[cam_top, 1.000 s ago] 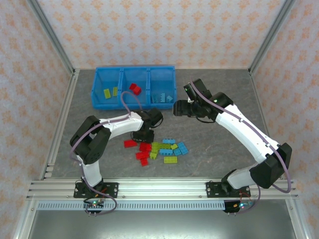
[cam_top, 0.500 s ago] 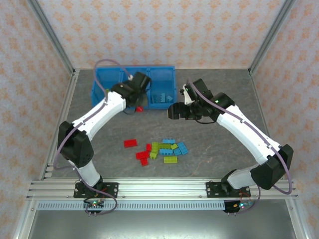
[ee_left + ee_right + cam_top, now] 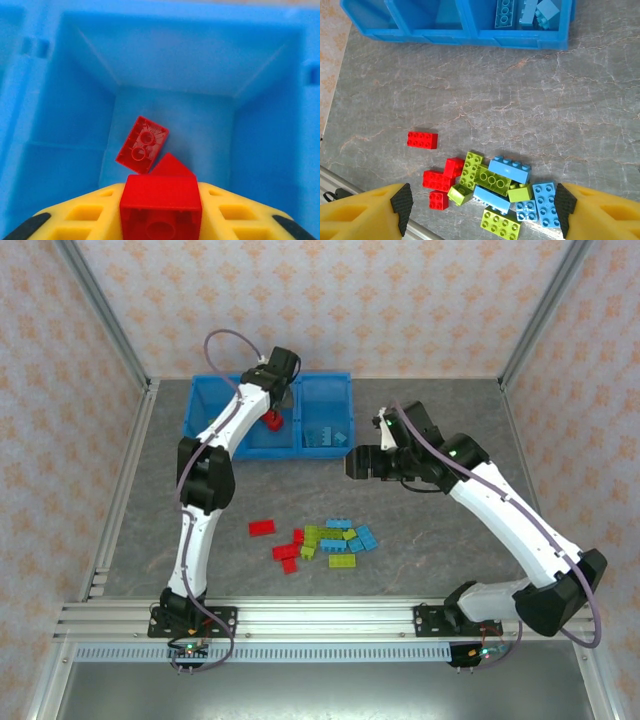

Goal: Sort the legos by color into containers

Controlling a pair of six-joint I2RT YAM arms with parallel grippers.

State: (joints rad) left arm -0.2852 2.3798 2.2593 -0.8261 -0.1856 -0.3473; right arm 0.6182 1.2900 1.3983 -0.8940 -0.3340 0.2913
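Within a second the left gripper (image 3: 161, 220) swung from the loose legos (image 3: 325, 540) at lower centre to the middle compartment (image 3: 170, 75), upper centre, letting go of a red brick (image 3: 161, 197). The right gripper (image 3: 358, 462) hovered, fingers apart.

Bin tray (image 3: 210, 450): coloured bright blue.
Legos (image 3: 325, 540): seen in red, lime green, light blue.
Table (image 3: 420, 560): veined grey, marbled.
Walls (image 3: 330, 300): patterned with orange motifs on peach.
Right gripper (image 3: 483, 206): fingers coloured yellow, pads black.
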